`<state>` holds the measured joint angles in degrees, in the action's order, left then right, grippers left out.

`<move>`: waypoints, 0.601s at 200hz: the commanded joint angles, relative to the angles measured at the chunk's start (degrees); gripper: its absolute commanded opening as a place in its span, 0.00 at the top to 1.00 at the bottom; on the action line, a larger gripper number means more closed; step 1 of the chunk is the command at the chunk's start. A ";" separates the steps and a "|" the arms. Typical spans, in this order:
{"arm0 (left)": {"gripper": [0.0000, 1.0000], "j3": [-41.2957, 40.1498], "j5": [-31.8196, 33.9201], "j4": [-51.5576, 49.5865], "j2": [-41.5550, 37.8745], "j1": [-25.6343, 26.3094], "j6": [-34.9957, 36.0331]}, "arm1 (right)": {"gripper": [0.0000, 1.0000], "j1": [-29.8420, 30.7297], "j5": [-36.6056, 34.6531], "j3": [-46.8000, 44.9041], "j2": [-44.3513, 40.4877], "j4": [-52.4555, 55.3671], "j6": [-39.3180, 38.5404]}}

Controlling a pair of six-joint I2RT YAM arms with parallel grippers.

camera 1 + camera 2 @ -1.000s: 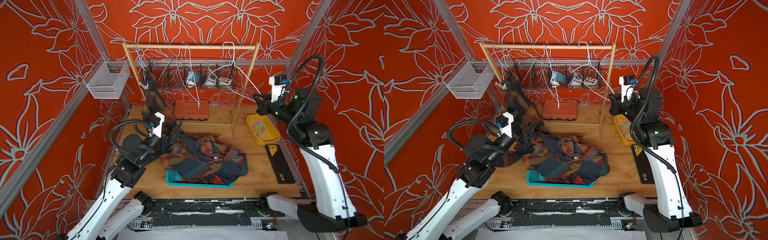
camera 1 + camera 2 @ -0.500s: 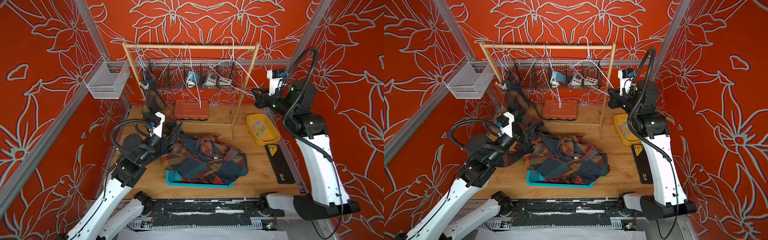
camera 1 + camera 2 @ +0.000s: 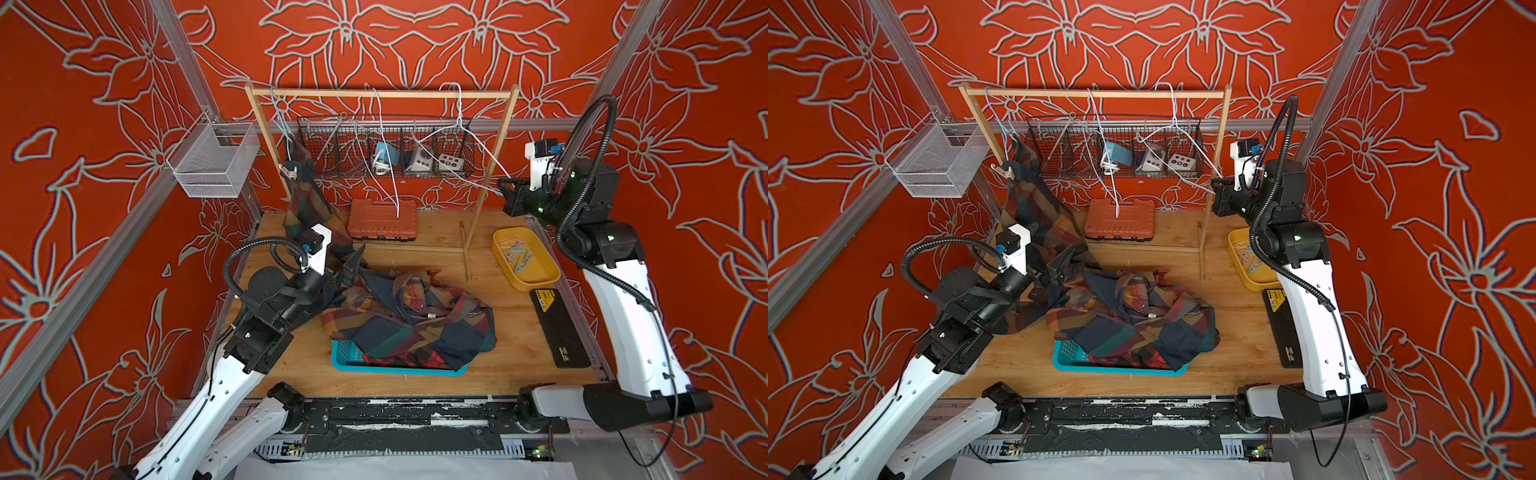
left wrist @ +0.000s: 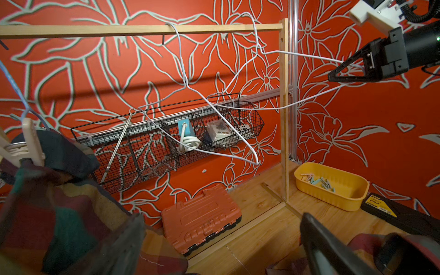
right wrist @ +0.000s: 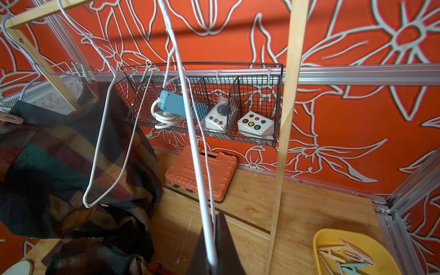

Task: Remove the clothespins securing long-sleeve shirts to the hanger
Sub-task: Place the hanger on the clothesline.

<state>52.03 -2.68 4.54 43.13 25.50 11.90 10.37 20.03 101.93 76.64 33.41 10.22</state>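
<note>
**Item:** pale pink plastic clothespin (image 4: 32,142).

**Location:** clipped to the shoulder of the dark plaid long-sleeve shirt (image 3: 305,199). The shirt hangs from a bluish wire hanger (image 4: 14,85) at the left end of the wooden rail (image 3: 374,94).

**Attitude:** long axis near upright and slightly tilted, handle ends up, biting end down into the cloth.

**Other stock:**
- A heap of plaid shirts (image 3: 407,320) lies over a teal plastic basket (image 3: 345,357) on the plywood surface (image 3: 519,332).
- Loose pegs (image 4: 319,182) lie in the yellow plastic tray (image 4: 333,198).

**Left gripper** (image 3: 353,264): fingers wide apart and empty, low beside the hanging shirt's skirt, well below the peg.

**Right gripper** (image 4: 338,73): fingers together, clamped on the wire of a bare white wire hanger (image 5: 197,166), which is held slanted out past the rail's right post.

**Step in hand (judged):** the bare hanger is being handled, and the last hanging shirt is not yet unpegged.

**Next move (judged):**
- One gripper must rise to the peg.
- Its fingers should meet the two handle ends across the long axis and squeeze.
- It should then lift upward along that axis, with the shirt steadied.
</note>
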 commanded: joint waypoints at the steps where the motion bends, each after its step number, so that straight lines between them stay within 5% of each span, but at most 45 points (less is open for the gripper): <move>1: 0.02 -0.59 -0.66 -0.02 -0.33 -0.18 -0.30 | 0.97 -0.35 1.46 -1.94 -1.86 -2.00 1.33; 120: 0.02 1.08 1.61 -5.25 1.28 -0.18 -3.38 | 0.33 -0.26 5.01 -25.75 -16.94 0.82 5.11</move>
<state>51.57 -2.39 1.96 43.42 25.50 10.59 10.37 22.76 81.25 63.88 31.33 14.00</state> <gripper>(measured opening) 0.982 0.592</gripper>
